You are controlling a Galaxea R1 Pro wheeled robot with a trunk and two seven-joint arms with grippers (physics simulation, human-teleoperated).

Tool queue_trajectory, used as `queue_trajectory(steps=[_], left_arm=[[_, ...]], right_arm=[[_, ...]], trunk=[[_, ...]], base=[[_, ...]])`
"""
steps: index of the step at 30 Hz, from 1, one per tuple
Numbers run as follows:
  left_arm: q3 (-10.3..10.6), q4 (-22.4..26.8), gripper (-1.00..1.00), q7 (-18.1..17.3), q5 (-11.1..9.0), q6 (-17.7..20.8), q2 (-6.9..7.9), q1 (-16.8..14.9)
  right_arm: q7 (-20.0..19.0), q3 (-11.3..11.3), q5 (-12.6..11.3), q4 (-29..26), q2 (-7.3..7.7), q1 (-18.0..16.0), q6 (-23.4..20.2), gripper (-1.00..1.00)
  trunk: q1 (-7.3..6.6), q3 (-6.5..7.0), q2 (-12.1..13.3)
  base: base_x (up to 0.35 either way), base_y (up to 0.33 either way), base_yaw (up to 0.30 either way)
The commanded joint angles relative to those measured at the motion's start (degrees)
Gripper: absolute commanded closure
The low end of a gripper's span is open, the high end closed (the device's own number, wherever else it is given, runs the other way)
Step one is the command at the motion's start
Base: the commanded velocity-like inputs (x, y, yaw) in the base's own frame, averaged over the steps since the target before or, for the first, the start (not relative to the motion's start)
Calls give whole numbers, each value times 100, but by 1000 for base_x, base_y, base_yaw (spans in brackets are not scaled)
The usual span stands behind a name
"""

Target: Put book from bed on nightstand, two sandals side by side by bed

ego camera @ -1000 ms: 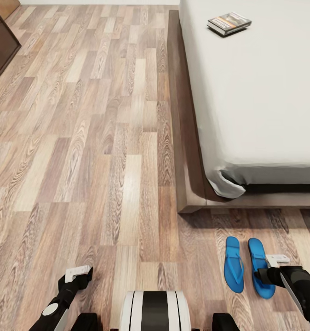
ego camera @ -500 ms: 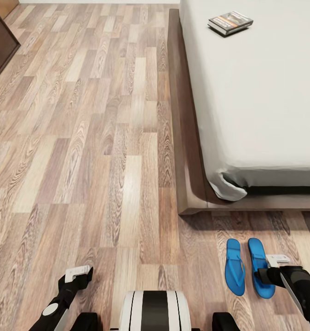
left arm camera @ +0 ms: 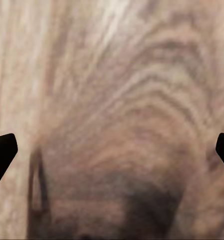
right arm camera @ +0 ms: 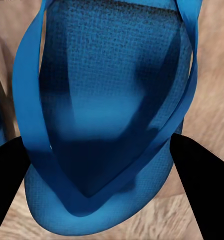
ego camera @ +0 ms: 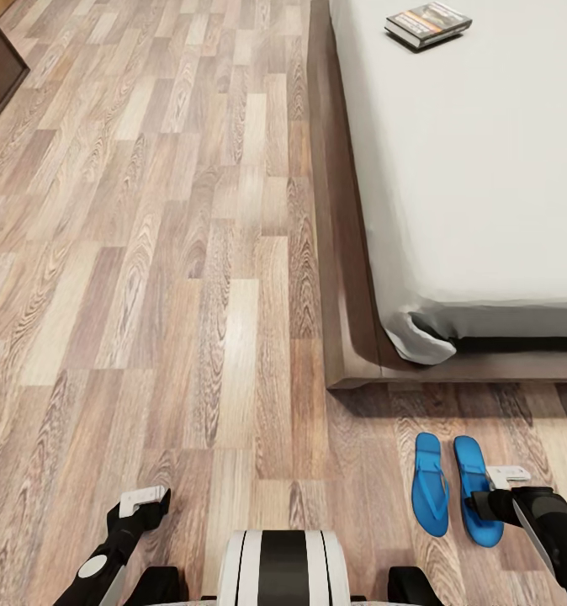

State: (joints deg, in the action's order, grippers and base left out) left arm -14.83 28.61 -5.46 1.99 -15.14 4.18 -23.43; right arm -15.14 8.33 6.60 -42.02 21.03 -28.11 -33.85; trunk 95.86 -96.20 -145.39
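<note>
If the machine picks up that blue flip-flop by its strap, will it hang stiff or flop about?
Probably flop: the sandal has thin thong straps arching over a flat sole, so it would likely dangle and swing. It looks light for its size. The textured sole seems grippy, unlikely to slide on the wood floor.

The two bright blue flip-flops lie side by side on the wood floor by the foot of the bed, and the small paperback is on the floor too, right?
Not quite. The small paperback book lies on the pale grey mattress, as the head view shows. The two bright blue flip-flops are as you say.
</note>
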Motion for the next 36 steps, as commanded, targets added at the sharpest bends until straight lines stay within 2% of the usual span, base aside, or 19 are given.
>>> queue_trajectory(steps=[1,13,17,20,26,36], left_arm=[[-46,-4,-100,-56,21,-16,-5,-4],[-46,-4,-100,-58,21,-16,-5,-4],[-46,-4,-100,-59,21,-16,-5,-4],[-46,-4,-100,-60,21,-16,-3,-4],[-46,-4,-100,-58,21,-16,-5,-4],[-46,-4,-100,-57,21,-16,-5,-4]], right_arm=[[-50,19,60,-8,-3,-1,-21,100],[-50,19,60,-8,-3,-1,25,100],[-50,19,60,-8,-18,-1,575,100],[-50,19,60,19,-53,-1,734,100],[-50,11,67,608,-64,-1,777,100],[-50,11,70,669,-64,-1,778,100]], trunk=[[-1,-3,-1],[-1,-3,-1],[-1,-3,-1],[-1,-3,-1],[-1,-3,-1],[4,-47,-4]], base=[[0,0,0],[0,0,0],[0,0,0],[0,0,0],[0,0,0],[0,0,0]])
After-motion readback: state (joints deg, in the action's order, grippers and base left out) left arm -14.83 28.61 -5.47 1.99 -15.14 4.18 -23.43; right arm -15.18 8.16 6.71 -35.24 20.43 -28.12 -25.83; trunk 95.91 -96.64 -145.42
